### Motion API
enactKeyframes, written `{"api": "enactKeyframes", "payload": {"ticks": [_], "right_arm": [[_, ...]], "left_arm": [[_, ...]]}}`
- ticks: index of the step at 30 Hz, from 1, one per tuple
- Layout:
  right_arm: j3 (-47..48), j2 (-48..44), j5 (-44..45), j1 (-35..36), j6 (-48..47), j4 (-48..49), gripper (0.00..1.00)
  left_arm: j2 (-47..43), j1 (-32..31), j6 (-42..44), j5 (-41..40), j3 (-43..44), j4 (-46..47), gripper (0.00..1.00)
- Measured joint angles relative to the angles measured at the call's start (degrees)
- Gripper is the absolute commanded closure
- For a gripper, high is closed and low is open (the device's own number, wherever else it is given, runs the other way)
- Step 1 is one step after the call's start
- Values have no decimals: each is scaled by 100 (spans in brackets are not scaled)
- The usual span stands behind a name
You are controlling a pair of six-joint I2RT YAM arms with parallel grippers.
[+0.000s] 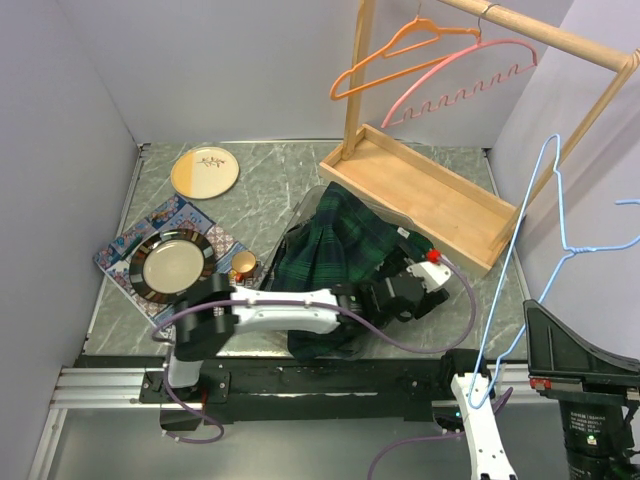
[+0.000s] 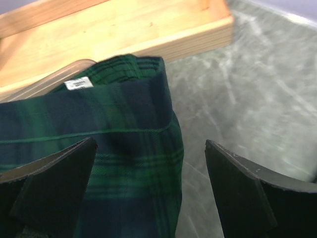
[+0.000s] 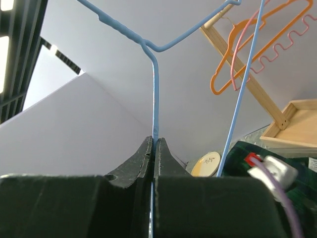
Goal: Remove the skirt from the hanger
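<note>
Your grey marbled tabletop point(image 1: 300, 170) carries a pale wooden garment rack with a tray base point(image 1: 420, 190) along its far right side. In front of that tray lies the dark green and navy tartan skirt point(image 1: 335, 240), crumpled in a heap in and over a clear plastic bin on the tabletop and off the hanger. The thin blue wire hanger point(image 3: 155, 99) is up in the air at the right, apart from the skirt. Your right gripper point(image 3: 154, 144) has its fingers pinched tight on the hanger's straight wire, just below the point where the wire forks. Your left gripper point(image 2: 149, 148) reaches across to the skirt with its fingers spread wide and holding nothing. One finger is over the tartan cloth and the other is over bare tabletop, with the skirt's folded edge between them; you cannot tell whether either finger touches the cloth. To the left, a round dark-rimmed plate point(image 1: 172, 267) sits on a patterned mat. A small white label point(image 2: 79, 83) shows at the skirt's far edge.
</note>
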Motion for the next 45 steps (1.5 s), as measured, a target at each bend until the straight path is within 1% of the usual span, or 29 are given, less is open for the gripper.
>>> {"api": "enactKeyframes", "payload": {"ticks": [2,3,4,5,6,9,11,12,15,16,21,24,26,27,29,32,34,35,36,37,38,41,43,44,45], "right_arm": [[-7,0,0,0,0,-9,100],[-4,0,2,0,-2,-9,100],[4,0,2,0,-2,-15,100],[11,0,4,0,-4,-17,100],[17,0,7,0,-9,-22,100],[2,0,15,0,-15,-24,100],[-59,0,9,0,-20,0,100],[-107,-2,2,0,-22,9,100],[-236,-2,-15,4,-28,4,100],[-260,-2,-20,13,-28,7,100],[-365,-2,-76,26,-26,61,100],[-560,-2,-175,26,-7,133,100],[-734,2,-229,26,24,162,100],[-802,7,-249,26,31,168,100],[-935,33,-299,26,57,179,100],[-1045,94,-323,26,63,203,100],[-1086,125,-323,26,59,216,100],[-1093,142,-323,26,57,219,100],[-1093,157,-323,26,55,219,100],[-1093,166,-321,26,48,221,100],[-1093,173,-321,26,44,221,100],[-1093,173,-321,26,44,221,100],[-1093,173,-321,26,44,221,100],[-1093,173,-321,26,44,223,100],[-1093,173,-323,26,46,223,100]], "left_arm": [[339,-20,149,-234,11,275,13],[476,-26,197,-345,48,328,33],[636,-33,243,-479,133,363,44],[741,-35,291,-590,203,378,53],[776,-35,297,-675,223,385,64],[671,-37,479,-944,140,627,78],[358,-35,542,-1056,-107,807,83],[155,-22,581,-1121,-229,839,89],[-485,57,518,-1239,-365,824,97],[-680,101,404,-1259,-369,758,97],[-1943,739,-501,-1270,-693,146,94],[-2715,1379,-1152,-1097,-1360,-186,92],[-2986,1784,-1569,-837,-1843,-319,92],[-3018,1937,-1755,-708,-2103,-330,92],[-2850,2035,-2118,-382,-2553,-306,92],[-2026,1989,-2612,282,-2999,-151,92],[-1357,1967,-2868,544,-3025,26,84],[-1113,1974,-2981,566,-2997,151,74],[-1019,1985,-3045,566,-2916,195,65],[-1021,1991,-3064,586,-2863,186,54],[-1049,1996,-3128,612,-2800,144,33],[-1244,1980,-3174,824,-2577,-201,11],[-1478,1969,-3130,1019,-2380,-575,5],[-1622,1965,-3101,1143,-2256,-804,1],[-1773,1950,-3067,1235,-2096,-1049,2]]}}
